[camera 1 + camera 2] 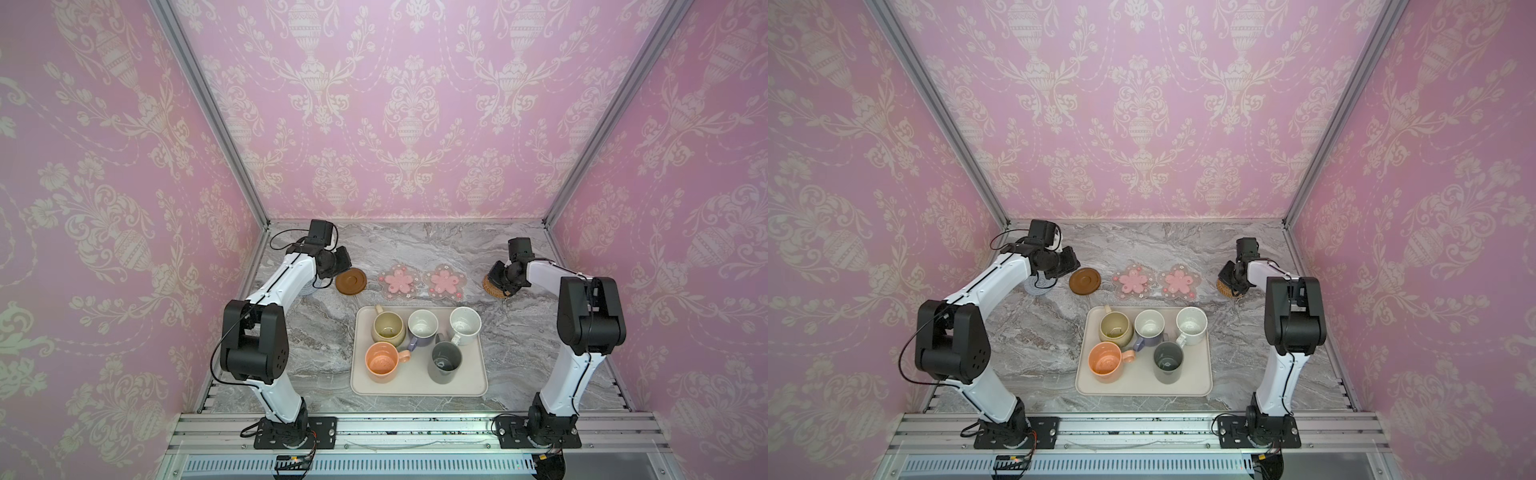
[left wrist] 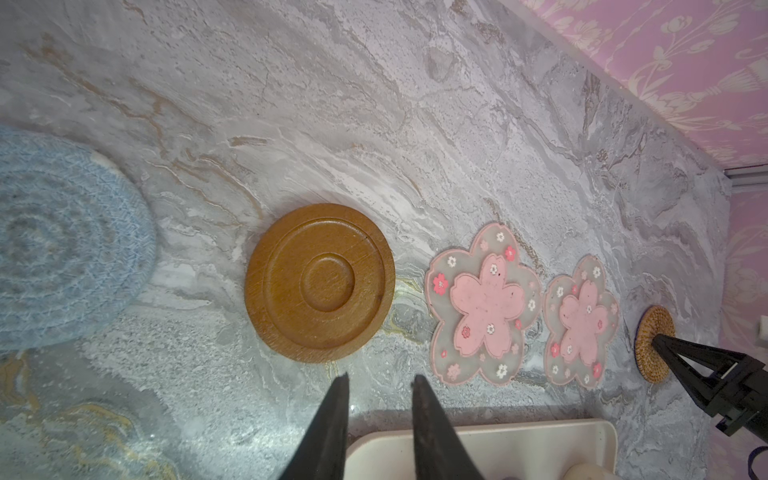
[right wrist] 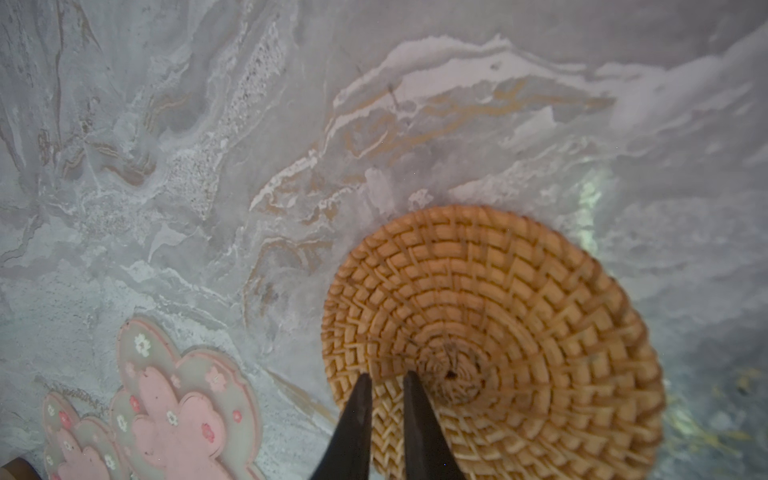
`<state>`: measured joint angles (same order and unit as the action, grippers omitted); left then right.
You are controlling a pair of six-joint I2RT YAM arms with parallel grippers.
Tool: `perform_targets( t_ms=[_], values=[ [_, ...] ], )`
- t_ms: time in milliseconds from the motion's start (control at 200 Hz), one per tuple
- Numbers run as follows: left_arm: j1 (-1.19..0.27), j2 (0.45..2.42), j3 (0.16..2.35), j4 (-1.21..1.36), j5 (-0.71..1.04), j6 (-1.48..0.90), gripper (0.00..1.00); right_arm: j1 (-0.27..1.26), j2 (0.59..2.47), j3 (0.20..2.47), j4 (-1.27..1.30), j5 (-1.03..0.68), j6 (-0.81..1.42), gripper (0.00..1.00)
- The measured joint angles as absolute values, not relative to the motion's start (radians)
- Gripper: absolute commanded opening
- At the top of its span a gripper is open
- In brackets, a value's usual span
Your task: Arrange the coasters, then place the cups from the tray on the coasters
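Five coasters lie in a row behind the tray point(image 1: 415, 390): blue-grey woven point(image 2: 62, 241), brown disc point(image 1: 351, 281), two pink flowers point(image 1: 399, 280) point(image 1: 442, 282), and tan rattan point(image 3: 498, 324). My left gripper point(image 2: 380, 378) hovers open and empty just short of the brown disc point(image 2: 320, 282). My right gripper point(image 3: 386, 376) sits over the rattan coaster point(image 1: 492, 287) near its centre, jaws a narrow gap apart with the weave showing between them. On the tray stand the olive point(image 1: 388, 328), lavender point(image 1: 422, 326), white speckled point(image 1: 464, 324), peach point(image 1: 381, 362) and dark grey point(image 1: 446, 362) cups.
The left arm covers most of the blue-grey coaster point(image 1: 1040, 287) in both top views. Pink patterned walls close in the marble table point(image 1: 324, 365) at the back and both sides. Bare marble lies to the left and right of the tray.
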<state>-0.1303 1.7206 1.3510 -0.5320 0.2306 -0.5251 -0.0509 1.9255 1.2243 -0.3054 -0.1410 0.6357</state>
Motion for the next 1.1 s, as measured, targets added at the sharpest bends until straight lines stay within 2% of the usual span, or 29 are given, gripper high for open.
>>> perform_targets(
  t_ms=[400,1101],
  values=[
    [-0.141,1.721,1.351,-0.534,0.231,-0.525,0.3,-0.051,1.925,1.224,-0.305,-0.163,0.629,0.14],
    [-0.142,1.721,1.351,-0.544,0.23,-0.525,0.3,-0.014,1.959,1.26,-0.302,-0.205,0.628,0.14]
  ],
)
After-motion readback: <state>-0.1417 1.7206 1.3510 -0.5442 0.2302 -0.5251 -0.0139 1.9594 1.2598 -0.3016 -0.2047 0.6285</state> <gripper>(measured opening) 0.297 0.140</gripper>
